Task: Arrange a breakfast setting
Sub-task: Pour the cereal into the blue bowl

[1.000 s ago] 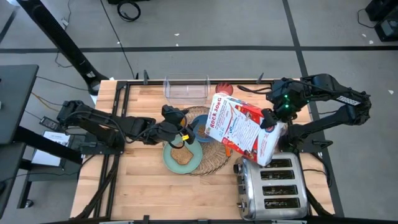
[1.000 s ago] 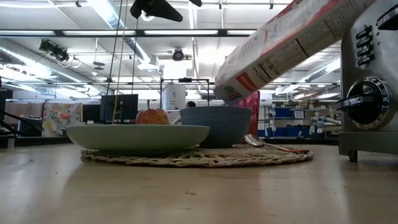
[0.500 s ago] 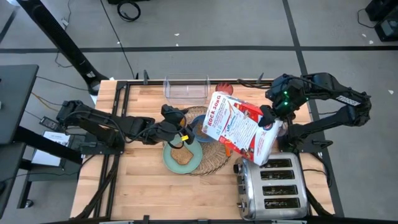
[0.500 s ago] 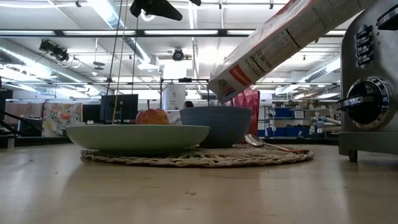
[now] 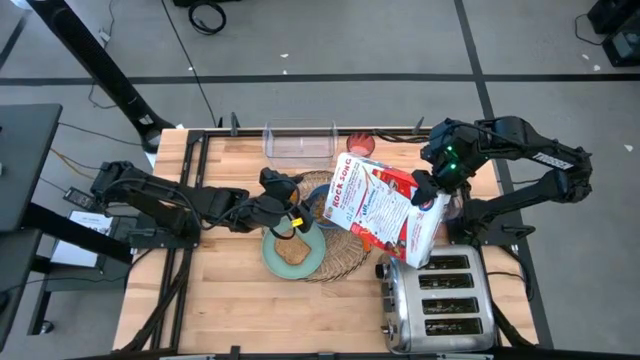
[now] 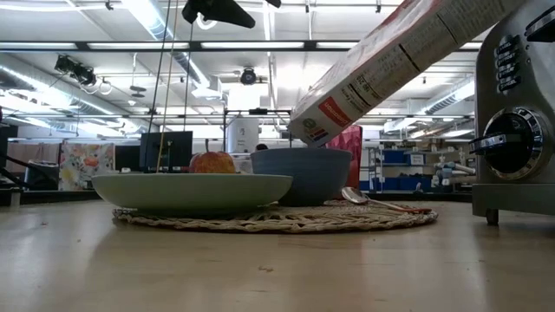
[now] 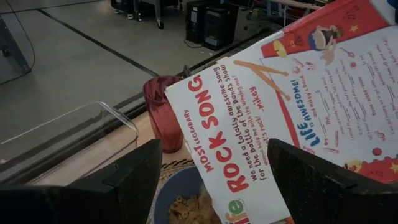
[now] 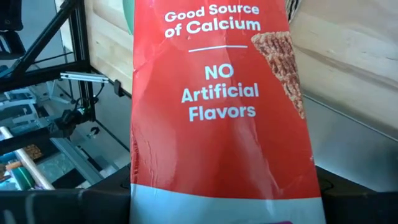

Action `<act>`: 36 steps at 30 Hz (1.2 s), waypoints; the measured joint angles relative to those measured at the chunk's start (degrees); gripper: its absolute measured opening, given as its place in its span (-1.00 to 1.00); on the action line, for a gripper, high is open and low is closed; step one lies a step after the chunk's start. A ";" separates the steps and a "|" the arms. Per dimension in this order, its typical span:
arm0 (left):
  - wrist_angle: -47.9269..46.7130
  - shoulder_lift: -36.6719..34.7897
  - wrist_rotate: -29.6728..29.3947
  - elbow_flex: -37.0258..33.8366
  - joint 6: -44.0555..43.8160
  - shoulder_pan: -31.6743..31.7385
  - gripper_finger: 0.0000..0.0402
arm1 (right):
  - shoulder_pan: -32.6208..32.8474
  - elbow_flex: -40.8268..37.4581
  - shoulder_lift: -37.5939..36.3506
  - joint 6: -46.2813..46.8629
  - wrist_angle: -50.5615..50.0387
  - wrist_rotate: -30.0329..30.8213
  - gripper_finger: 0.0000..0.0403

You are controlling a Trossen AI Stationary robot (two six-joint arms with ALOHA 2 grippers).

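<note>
My right gripper is shut on a red-and-white cereal box, tilted above the round wicker placemat. The box's lower end hangs over the blue bowl, which holds cereal. My left gripper is open and empty, beside the bowl and above the mint-green plate with the toast slice. The red-yellow apple shows behind the plate. The orange-handled utensil lies on the placemat. The red cup stands at the far edge. My right gripper holds the cereal box near its higher end, over the table's right side. The narrow red side panel faces the wrist, with a dark finger on either side, so the pinch is across the two broad faces. The box is lifted clear, its other end tilted down toward the bowl.
A chrome toaster stands at the near right, just under the box's held end. A clear plastic tub stands at the far edge, next to the red cup. Bare wood lies at the near left.
My right gripper has moved a little toward the table's left and far edge with the cereal box. The box has tipped steeper, and its lower end has come down and farther over the blue bowl.
</note>
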 joint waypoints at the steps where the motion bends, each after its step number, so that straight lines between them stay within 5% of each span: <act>1: 0.08 0.00 0.02 0.00 0.02 0.00 0.48 | -0.03 -0.02 0.06 0.03 0.00 -0.42 0.16; 36: 0.51 -2.19 1.36 -0.02 2.20 0.04 0.48 | -1.26 -0.07 0.47 2.58 0.50 -1.16 0.15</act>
